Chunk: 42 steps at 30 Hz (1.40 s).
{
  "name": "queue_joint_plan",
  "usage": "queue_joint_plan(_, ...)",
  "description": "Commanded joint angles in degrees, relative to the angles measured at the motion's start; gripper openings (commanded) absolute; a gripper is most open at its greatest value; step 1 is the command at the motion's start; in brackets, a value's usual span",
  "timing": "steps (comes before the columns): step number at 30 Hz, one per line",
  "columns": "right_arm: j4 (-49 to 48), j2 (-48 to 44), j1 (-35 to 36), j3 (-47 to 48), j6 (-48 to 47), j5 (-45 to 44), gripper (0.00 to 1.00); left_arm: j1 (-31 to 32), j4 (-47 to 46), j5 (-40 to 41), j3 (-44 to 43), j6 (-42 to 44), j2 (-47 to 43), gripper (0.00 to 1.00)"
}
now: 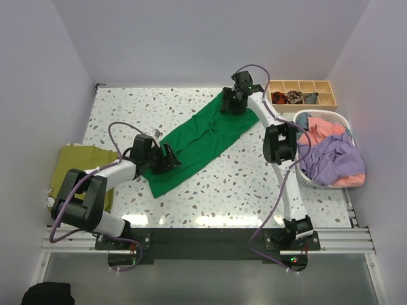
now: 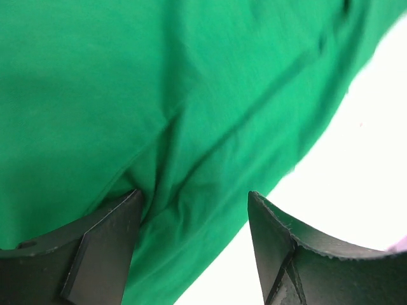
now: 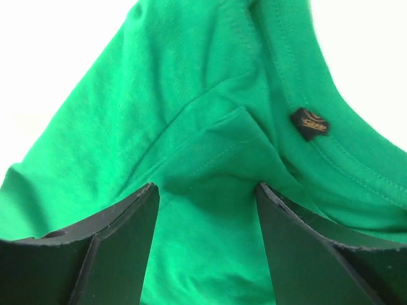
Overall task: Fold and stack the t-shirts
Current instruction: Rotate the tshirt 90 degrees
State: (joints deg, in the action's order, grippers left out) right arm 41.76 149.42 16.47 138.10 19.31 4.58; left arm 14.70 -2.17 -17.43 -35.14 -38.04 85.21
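Left and right jaws gape wide over green t-shirt (image 1: 203, 136); right wrist alone shows its label (image 3: 310, 122).

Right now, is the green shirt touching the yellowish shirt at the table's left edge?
Apart. The top view shows a strip of bare speckled table between the near end of the green shirt and the olive-yellow shirt.

You get the whole tabletop (image 1: 254, 184) from above and behind, while both wrist cameras look close-up at the same green t-shirt (image 1: 203, 136).
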Motion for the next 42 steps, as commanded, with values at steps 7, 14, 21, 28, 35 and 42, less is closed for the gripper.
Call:
queue_joint_plan(7,-25.45,2.03,-1.87,-5.01,15.27,38.83,0.69,7.98,16.68,-7.18,-1.60,5.52,-6.79,0.72)
queue_joint_plan(14,-35.52,-17.72,-3.99,-19.96,9.09,36.83,0.71,7.80,15.45,4.50,-22.20,13.68,-5.94,0.77)
queue_joint_plan(21,-33.49,-35.74,-3.73,-40.60,5.03,28.56,0.71,7.45,8.51,-1.53,-45.52,14.84,16.68,0.79)
queue_joint_plan(28,-24.02,-47.54,3.63,-57.31,-3.13,26.01,0.71,6.57,7.62,-19.73,-69.69,12.20,43.70,0.76)
queue_joint_plan(35,-23.73,-53.62,11.21,-68.57,-2.71,21.08,0.70,5.96,12.10,-21.59,-79.56,15.28,54.62,0.75)
queue_joint_plan(42,-25.23,-50.56,15.95,-73.41,0.81,26.09,0.70,5.60,20.27,-3.52,-78.42,20.81,55.15,0.75)
